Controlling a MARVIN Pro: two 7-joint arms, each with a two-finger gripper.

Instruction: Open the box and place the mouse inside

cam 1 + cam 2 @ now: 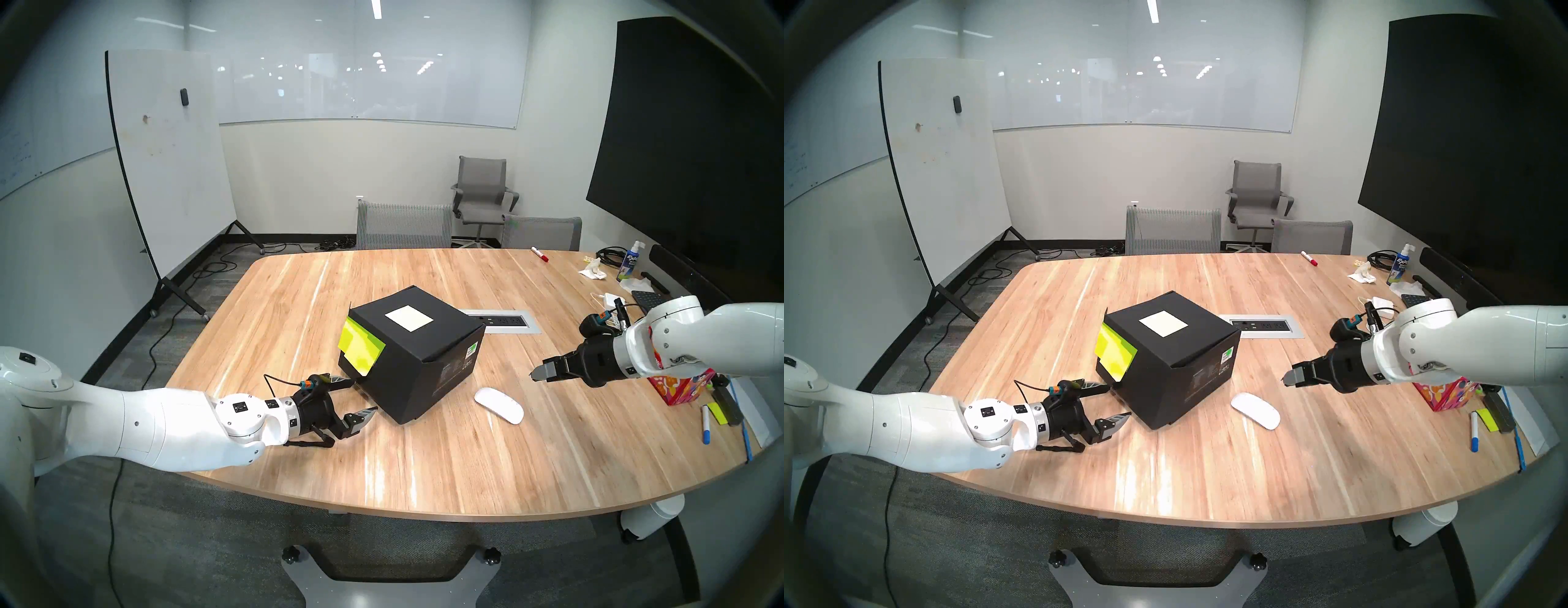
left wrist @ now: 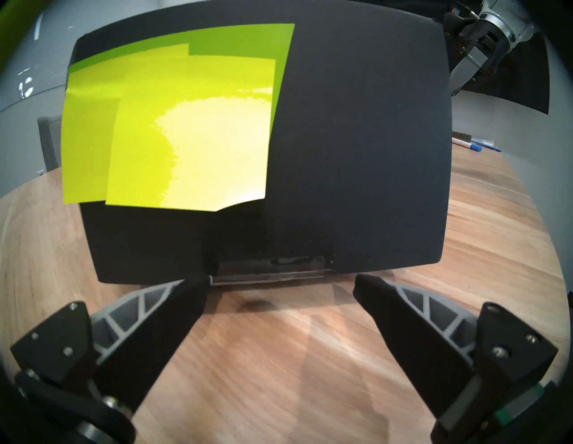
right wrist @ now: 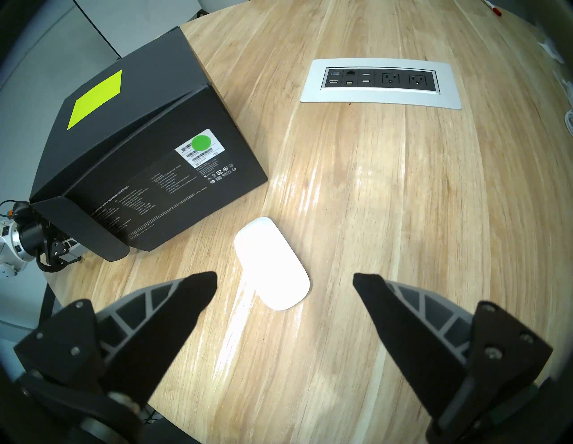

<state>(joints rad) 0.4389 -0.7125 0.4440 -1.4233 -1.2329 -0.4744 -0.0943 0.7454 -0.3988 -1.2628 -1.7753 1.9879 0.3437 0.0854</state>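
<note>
The black box point(image 1: 418, 348) sat near the middle of the wooden table point(image 1: 424, 458) in the head view, its lid down, with a yellow-green sticky note point(image 1: 409, 318) on top and yellow-green sticky notes point(image 1: 359, 348) hanging over its left face. The white mouse point(image 1: 498, 405) lay flat on the table just right of the box's lower right corner, apart from it. The left gripper point(image 1: 358, 397) reached in low from the lower left of the frame, its two fingers spread wide and holding nothing; in the left wrist view the left fingertip point(image 2: 198, 283) stood right at the bottom edge of the box's note-covered face, perhaps touching it, though the blur there made contact hard to judge. The right gripper point(image 1: 535, 374) hung above the table at the right of the frame, well clear of the box. In the right wrist view its fingers were likewise wide apart and empty, with the mouse point(image 3: 273, 263) seen between and just beyond them on the table below. Behind the box lay a silver outlet panel point(image 1: 505, 322) (set flush into the tabletop), and a red floral tissue box point(image 1: 679, 386) stood at the right edge, partly hidden by the right arm.
</note>
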